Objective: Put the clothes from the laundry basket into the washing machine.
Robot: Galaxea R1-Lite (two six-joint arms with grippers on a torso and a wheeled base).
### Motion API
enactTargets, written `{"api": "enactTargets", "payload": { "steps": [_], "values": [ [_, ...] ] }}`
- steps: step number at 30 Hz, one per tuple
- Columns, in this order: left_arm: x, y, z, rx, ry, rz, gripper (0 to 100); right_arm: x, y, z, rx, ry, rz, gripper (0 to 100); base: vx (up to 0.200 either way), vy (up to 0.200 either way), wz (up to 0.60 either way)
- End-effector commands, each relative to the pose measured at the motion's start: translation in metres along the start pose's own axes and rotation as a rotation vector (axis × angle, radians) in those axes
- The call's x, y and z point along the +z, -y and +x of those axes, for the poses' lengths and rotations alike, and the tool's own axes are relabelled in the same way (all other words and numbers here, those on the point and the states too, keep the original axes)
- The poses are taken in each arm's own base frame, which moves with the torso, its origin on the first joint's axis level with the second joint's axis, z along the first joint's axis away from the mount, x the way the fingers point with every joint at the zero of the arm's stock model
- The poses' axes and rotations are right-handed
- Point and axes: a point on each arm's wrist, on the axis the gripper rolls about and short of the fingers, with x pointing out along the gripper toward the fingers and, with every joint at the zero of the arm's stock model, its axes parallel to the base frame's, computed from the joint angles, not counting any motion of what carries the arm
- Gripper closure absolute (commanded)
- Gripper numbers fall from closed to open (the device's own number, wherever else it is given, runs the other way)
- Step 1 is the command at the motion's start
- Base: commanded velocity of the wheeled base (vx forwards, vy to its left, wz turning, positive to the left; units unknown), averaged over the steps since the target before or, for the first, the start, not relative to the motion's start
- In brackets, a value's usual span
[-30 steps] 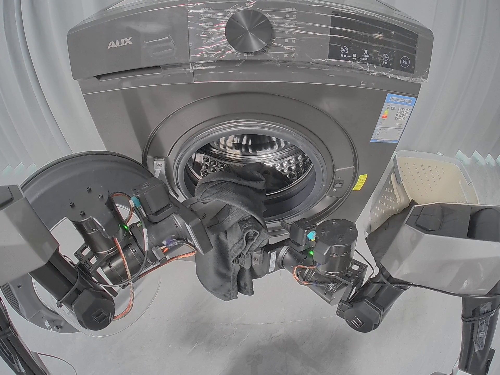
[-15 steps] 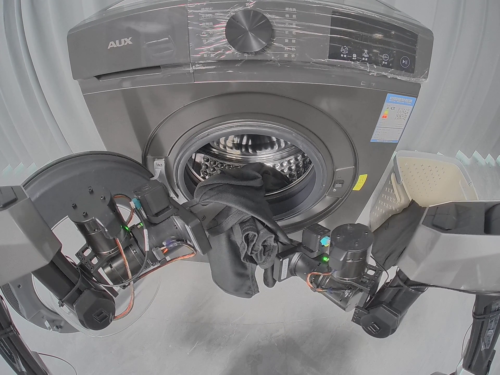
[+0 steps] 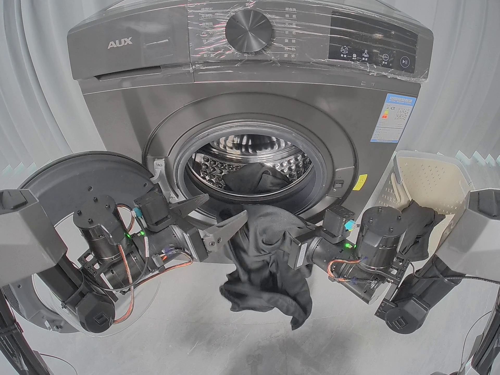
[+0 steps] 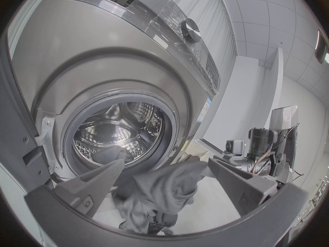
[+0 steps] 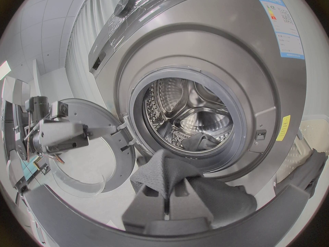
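My right gripper (image 5: 167,203) is clamping a crumpled dark grey garment (image 3: 265,266) below the grey metal washing machine (image 3: 250,100)'s mouth — left gripper (image 3: 213,214) gaping, empty. One dark cloth (image 3: 255,178) is lying inside, a second dark cloth (image 3: 422,222) in the cream plastic basket (image 3: 435,175).

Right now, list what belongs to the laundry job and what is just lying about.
Job:
washer
door, open
drum garment
held garment, in the shut right gripper
left gripper, open
basket
basket garment

Just there:
curtain
floor
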Motion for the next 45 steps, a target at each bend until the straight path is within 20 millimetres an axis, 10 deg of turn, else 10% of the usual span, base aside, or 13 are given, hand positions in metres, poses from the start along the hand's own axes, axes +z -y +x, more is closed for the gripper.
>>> {"api": "enactTargets", "payload": {
  "steps": [1, 45],
  "values": [
    [-0.007, -0.003, -0.001, 0.013, -0.027, -0.006, 0, 0.008, -0.002, -0.002, 0.007, 0.027, 0.005, 100, 0.0, 0.0, 0.0],
    [-0.068, -0.025, -0.003, 0.083, -0.231, -0.008, 0, 0.068, -0.018, -0.042, 0.111, 0.202, 0.029, 100, 0.0, 0.0, 0.0]
  ]
}}
